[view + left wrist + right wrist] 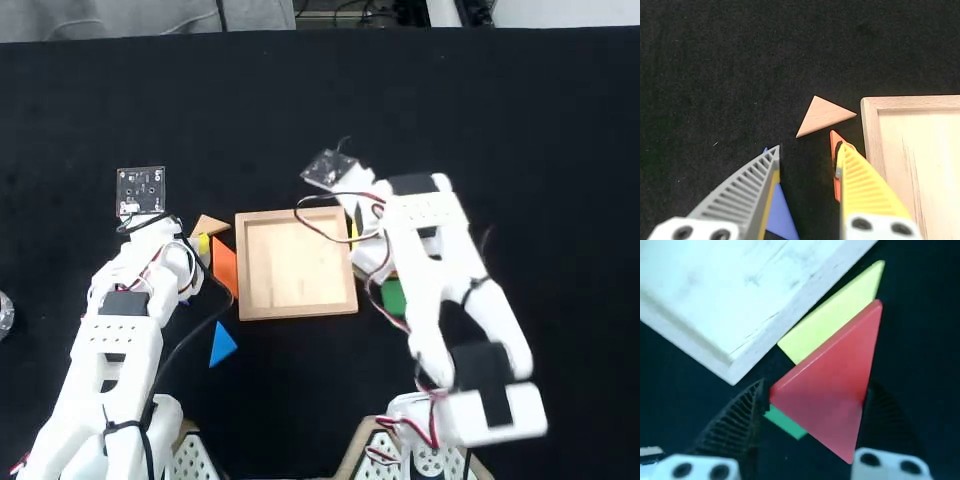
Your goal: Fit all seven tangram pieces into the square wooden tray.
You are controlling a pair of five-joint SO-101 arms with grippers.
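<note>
The square wooden tray (pixel 297 309) is lying mid-table. An orange piece (pixel 224 265) is resting just beside it, a blue triangle (pixel 222 345) is sitting apart, and a green piece (pixel 394 296), possibly square, is peeking from under the right arm (pixel 430 280).

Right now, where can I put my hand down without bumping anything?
Bare: inside the wooden tray, and the table beyond it. Crowded: the tray's edge by the orange piece, and the opposite edge, where the right hand grips the red triangle.
</note>
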